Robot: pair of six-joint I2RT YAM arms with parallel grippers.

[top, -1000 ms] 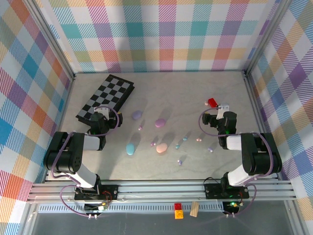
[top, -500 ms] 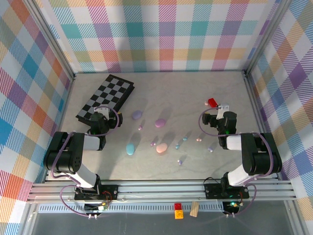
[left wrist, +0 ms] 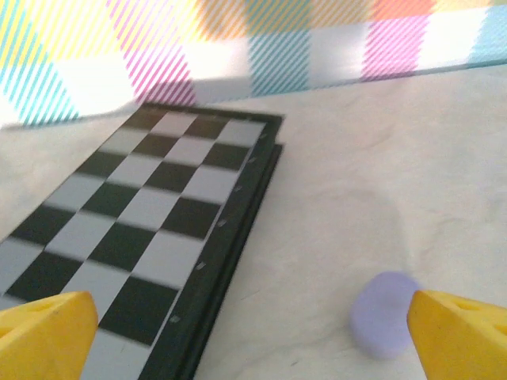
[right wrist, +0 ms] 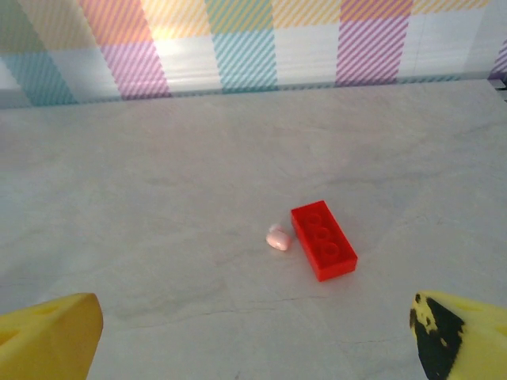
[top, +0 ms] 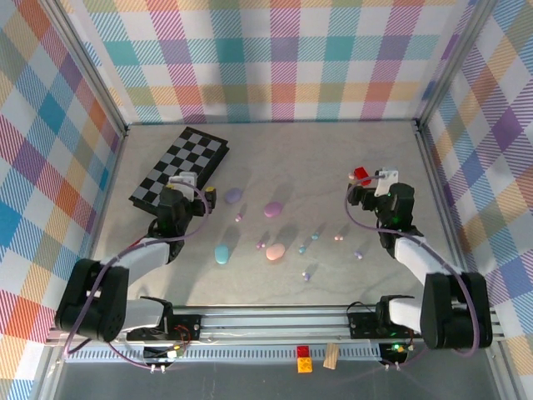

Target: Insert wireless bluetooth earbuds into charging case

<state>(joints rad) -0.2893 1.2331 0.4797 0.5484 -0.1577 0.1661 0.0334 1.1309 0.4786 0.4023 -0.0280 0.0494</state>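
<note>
Now the left gripper point(left wrist: 253, 336) and right gripper point(right wrist: 253, 336) are spread wide, empty. The pink earbud point(right wrist: 278, 237) lies right beside the red block point(right wrist: 323, 240), so a grab may catch both.

No text, number or sign can be read. Ahead of the left jaws the chessboard point(left wrist: 158, 206) and the lavender case point(left wrist: 384, 313) are plain; ahead of the right jaws, the red block point(right wrist: 323, 239) too.

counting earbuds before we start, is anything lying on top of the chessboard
The chessboard looks bare on every visible square, in the top and left wrist views. The left end effector hangs over its near edge, so that strip is hidden.
</note>
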